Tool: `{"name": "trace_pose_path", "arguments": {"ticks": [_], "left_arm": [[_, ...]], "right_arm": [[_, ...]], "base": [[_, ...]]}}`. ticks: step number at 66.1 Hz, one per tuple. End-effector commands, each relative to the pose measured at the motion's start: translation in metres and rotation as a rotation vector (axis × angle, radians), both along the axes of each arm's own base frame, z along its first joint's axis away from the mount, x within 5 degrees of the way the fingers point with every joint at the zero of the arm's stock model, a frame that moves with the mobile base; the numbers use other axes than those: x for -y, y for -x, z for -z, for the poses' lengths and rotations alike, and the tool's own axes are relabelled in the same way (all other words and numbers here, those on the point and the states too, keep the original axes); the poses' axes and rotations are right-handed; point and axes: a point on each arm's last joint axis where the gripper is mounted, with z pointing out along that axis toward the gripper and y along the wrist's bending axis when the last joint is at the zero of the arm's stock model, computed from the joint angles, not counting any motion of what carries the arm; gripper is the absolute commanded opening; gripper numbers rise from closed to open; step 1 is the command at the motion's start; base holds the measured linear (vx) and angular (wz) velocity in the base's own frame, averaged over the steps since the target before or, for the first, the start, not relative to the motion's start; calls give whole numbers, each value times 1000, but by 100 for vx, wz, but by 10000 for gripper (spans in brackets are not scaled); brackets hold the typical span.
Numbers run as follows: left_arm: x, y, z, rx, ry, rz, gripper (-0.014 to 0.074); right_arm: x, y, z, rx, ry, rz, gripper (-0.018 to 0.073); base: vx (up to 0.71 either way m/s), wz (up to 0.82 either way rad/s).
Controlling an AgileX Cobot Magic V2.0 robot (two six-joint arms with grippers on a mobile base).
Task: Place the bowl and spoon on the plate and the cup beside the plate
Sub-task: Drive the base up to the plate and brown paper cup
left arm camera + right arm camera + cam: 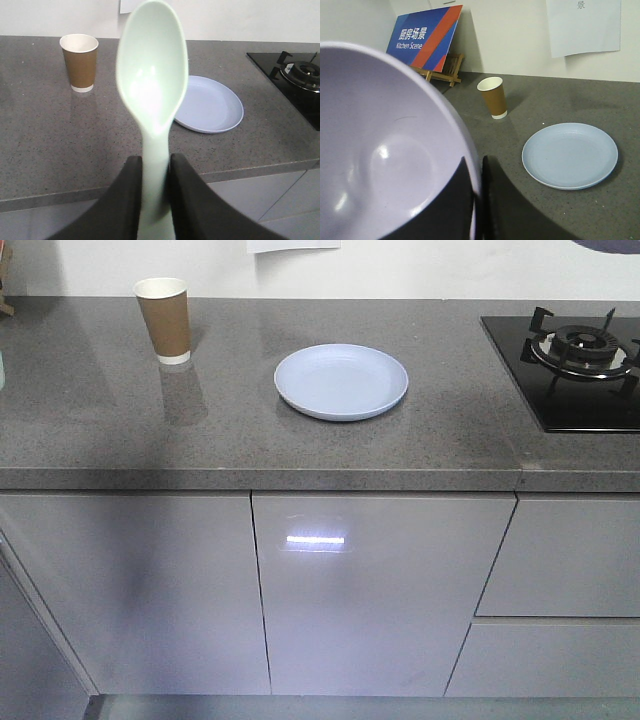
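The brown paper cup (pixel 163 318) stands upright at the left of the grey tabletop (pixel 90 420), near the back wall. Well apart to its right, the pale blue plate (pixel 341 381) lies flat. Farther right, a black gas stove (pixel 580 355) is set into the surface.

In the left wrist view, the left fingers (pixel 125 200) are closed narrowly on the flat handle of the mint-green spoon (pixel 152 85), with one dark pad against each side. The spoon stands upright in that view, its hollow head facing the camera, and is held clear of the tabletop.

In the right wrist view, the right fingers (pixel 452 200) pinch the wall of the lavender bowl (pixel 380 150). One finger is inside the rim and one outside, with only the wall between them. The bowl is lifted off the tabletop, with the cup and plate beyond it.
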Motion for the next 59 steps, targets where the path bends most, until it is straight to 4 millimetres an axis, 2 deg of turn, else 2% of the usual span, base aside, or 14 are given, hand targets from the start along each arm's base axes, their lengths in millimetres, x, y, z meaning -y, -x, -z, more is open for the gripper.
{"name": "trace_pose_path", "arguments": {"ticks": [1,59], "left_arm": [[-1,6,-18,105,31,-5,-6],[-1,6,-18,105,31,-5,-6]], "right_arm": [[-9,15,-18,71,-25,-45,-6],[-9,15,-18,71,-25,-45,-6]], "base": [[6,-2],[6,-3]]}}
